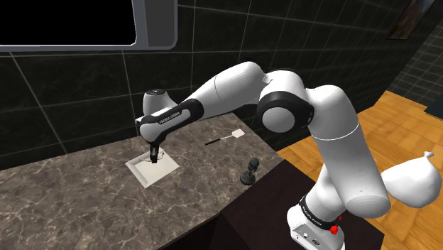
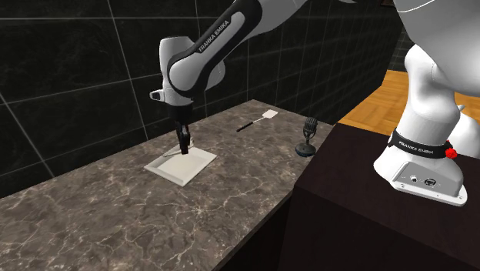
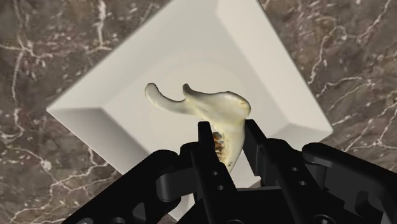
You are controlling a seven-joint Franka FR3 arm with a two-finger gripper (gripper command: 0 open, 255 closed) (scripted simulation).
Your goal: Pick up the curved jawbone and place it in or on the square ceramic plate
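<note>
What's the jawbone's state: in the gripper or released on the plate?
Held: the gripper clasps the jawbone above the white square plate. Touching the plate: cannot tell.

The end effector [image 1: 154, 153] hangs over the square white plate [image 1: 145, 174] (on a dark marbled counter [image 1: 71, 202]).

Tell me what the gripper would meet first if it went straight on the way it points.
The gripper, shut on the jawbone, points down at the white square plate; the bone would probably touch its floor first.
</note>
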